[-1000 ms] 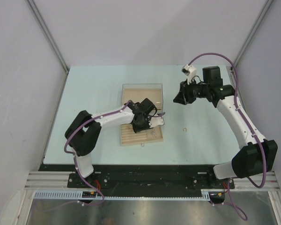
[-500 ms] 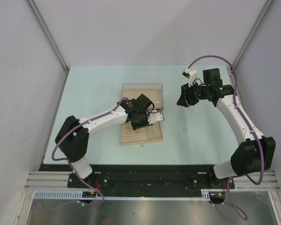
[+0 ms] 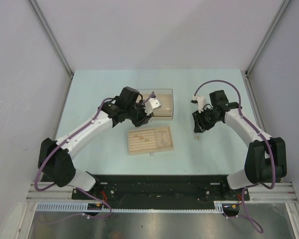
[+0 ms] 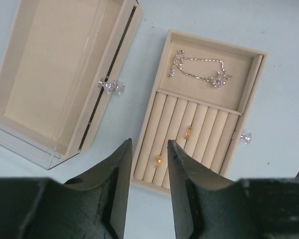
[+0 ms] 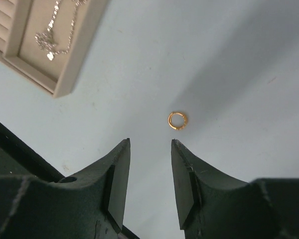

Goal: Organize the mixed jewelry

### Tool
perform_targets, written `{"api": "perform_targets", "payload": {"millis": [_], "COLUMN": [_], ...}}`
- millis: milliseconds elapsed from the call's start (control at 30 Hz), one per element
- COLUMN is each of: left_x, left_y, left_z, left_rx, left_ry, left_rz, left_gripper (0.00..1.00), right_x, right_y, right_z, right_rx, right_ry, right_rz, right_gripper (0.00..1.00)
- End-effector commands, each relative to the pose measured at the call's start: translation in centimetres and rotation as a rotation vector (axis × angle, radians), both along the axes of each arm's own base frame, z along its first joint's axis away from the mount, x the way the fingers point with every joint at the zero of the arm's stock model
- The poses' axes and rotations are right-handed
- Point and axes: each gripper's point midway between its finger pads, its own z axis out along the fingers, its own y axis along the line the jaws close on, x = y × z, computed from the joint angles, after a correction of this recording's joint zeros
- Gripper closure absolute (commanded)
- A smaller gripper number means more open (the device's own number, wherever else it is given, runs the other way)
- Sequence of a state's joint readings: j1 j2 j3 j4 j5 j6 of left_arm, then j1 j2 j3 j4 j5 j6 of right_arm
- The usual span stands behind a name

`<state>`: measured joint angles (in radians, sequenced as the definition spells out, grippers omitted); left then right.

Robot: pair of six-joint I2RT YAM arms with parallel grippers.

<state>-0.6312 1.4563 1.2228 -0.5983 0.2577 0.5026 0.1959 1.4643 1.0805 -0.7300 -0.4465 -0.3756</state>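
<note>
My right gripper [image 5: 150, 144] hangs parted and empty, gold ring [image 5: 177, 120] just beyond its tips. Left gripper [image 4: 148, 147] likewise parted, empty, over slotted tray [image 4: 212, 144].

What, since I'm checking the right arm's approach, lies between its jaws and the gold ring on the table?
Nothing: the right wrist view shows only bare table between the jaws of the right gripper and the gold ring.
</note>
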Motion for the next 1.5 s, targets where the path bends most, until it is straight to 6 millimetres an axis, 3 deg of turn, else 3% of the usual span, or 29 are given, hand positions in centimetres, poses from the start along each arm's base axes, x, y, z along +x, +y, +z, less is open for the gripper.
{"api": "perform_targets", "payload": {"millis": [0,167,400,1167,1467], "left_x": [-0.8,-0.9,-0.7,-0.7,-0.8], "left_y": [-1.2,-1.2,-1.3,-0.9,-0.8], "left_z": [1.6,0.8,0.8,-0.4,-0.8], "left_rx": [-0.131,-0.133,-0.147,-0.121,-0.118], "left_ry": [0.032,0.042,0.027,0.034,0.040], "left_rz": [-0.031,-0.040,-0.034,-0.029,-0.030], "left_gripper": [0.60,0.55,0.53,0.53,0.53], "right_x": [0.3,-0.3,0.5,0.8,1.0], "right_y": [-1.3,-2.7,-3.3,-1.9,-2.0], "right_z": [-1.5,-3.6,-4.9,-8.0,-8.2], "right_rx": [-0.080,-0.149,-0.192,-0.295,-0.319], "right_ry": [-0.036,-0.019,-0.017,0.004,-0.006], "right_rz": [-0.002,-0.018,-0.052,-0.002,-0.001], "right_gripper": [0.57,0.57,0.59,0.60,0.62]}}
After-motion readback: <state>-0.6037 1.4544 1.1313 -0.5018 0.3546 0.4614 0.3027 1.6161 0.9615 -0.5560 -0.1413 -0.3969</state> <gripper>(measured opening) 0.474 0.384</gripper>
